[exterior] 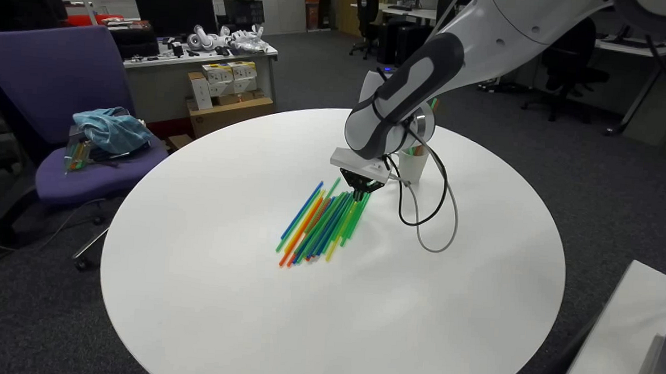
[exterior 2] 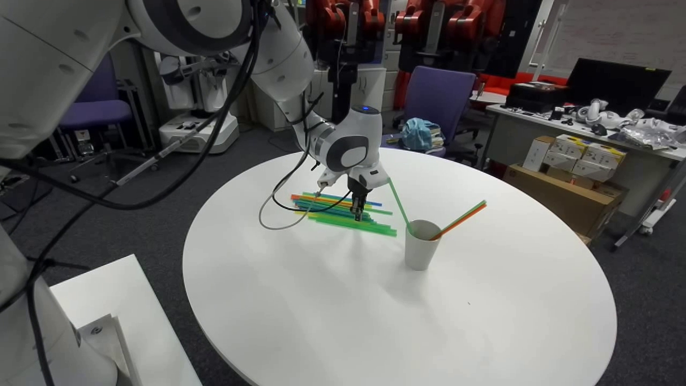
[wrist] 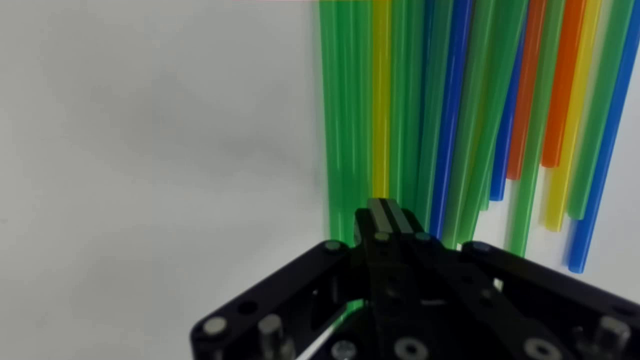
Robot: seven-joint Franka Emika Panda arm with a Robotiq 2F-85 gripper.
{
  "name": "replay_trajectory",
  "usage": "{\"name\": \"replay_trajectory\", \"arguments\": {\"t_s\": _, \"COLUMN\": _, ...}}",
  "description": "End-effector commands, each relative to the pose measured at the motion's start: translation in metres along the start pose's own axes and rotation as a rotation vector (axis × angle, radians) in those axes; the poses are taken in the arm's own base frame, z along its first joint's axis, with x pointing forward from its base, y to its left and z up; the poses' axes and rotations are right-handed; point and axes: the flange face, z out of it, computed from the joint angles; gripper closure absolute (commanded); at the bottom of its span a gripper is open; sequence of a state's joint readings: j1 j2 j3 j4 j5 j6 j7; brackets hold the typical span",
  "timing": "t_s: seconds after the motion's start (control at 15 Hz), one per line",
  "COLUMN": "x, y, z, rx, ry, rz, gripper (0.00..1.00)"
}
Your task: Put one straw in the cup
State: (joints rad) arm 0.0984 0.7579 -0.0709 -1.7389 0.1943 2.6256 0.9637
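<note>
Long, thin green plastic drinking straws [wrist: 345, 125] lay side by side along one edge of a loose, flat pile of straws [exterior: 320, 226]. Next to them ran a glossy yellow plastic straw [wrist: 381, 100]; farther across, dark blue straws [wrist: 453, 100], orange straws [wrist: 557, 120] and more green ones lay mixed, some crossing.

Above that edge, pointing down, stood the black two-fingered gripper [wrist: 384, 202]. Its jaws were closed together, the tips meeting with only a thin dark line between them and lying, in the wrist view, in line with the yellow straw. Whether they touched the straws could not be told.

Near the pile the small white tapered cup [exterior 2: 419, 253] stood upright. In an exterior view, a green straw [exterior 2: 399, 203] leaned out of it toward the gripper's side, while another green straw [exterior 2: 465, 213] and an orange straw [exterior 2: 466, 217] leaned out together the opposite way, over the rim.

Pile and cup shared a round white table [exterior: 417, 317]. The white-and-grey robot arm [exterior: 489, 41] hung over it, a black cable [exterior: 413, 224] and a grey cable [exterior: 435, 251] looping down from its wrist. Beyond the table stood a purple office chair [exterior: 54, 75] with a crumpled light-blue cloth [exterior: 110, 132] on its seat, and a pale desk [exterior: 161, 87] bearing a black monitor [exterior: 177, 12].
</note>
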Motion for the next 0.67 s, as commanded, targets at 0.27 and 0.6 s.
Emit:
{"name": "replay_trajectory", "arguments": {"t_s": 0.27, "x": 0.006, "y": -0.0018, "z": -0.0063, "rx": 0.021, "ry": -0.009, "rz": -0.008, "gripper": 0.59}}
{"name": "replay_trajectory", "arguments": {"t_s": 0.6, "x": 0.0075, "y": -0.0013, "z": -0.0031, "rx": 0.014, "ry": -0.006, "rz": -0.006, "gripper": 0.22}}
